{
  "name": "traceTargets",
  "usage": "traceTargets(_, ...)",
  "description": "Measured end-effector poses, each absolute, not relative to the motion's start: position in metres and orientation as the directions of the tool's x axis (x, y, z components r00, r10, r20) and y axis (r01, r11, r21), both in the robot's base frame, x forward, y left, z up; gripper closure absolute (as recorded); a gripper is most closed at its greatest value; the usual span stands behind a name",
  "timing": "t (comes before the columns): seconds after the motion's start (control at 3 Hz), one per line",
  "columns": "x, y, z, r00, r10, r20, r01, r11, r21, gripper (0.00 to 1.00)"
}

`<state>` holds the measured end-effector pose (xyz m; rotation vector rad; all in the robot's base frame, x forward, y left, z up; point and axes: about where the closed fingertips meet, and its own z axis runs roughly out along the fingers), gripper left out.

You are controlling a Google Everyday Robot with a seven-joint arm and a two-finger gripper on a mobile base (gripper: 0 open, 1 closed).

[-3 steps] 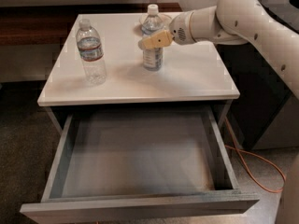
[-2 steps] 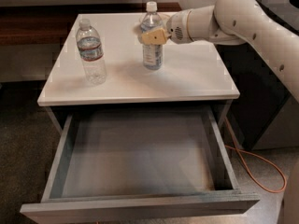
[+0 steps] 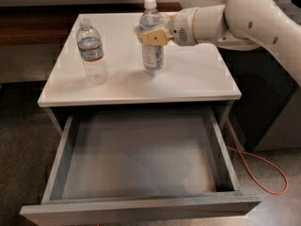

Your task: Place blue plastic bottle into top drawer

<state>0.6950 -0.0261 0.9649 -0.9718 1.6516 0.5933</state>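
Observation:
The blue plastic bottle has a white cap and a tall blue-and-white label. It stands upright at the middle of the white table top. My gripper reaches in from the right, and its tan fingers are shut around the bottle's upper body. I cannot tell whether the bottle's base touches the table. The top drawer is pulled wide open below the table's front edge. Its grey inside is empty.
A clear bottle with a narrow red-and-blue band stands on the table's left side. A dark cabinet is close on the right. An orange cable loops on the floor beside it. A wooden bench runs behind.
My gripper has shifted slightly left and up and closed around the bottle. The bottle now leans very slightly left and is a little higher in view. The clear bottle and the drawer have not moved.

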Motion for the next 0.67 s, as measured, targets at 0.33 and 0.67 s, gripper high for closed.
traceTargets(0.33,0.644,-0.023,0.972,-0.076,-0.286,-0.955,-0.858,0.507,-0.083,1.0)
traceTargets(0.67,0.6,-0.017,0.973,-0.079,-0.279,-0.957,-0.88,0.47,-0.064,1.0)
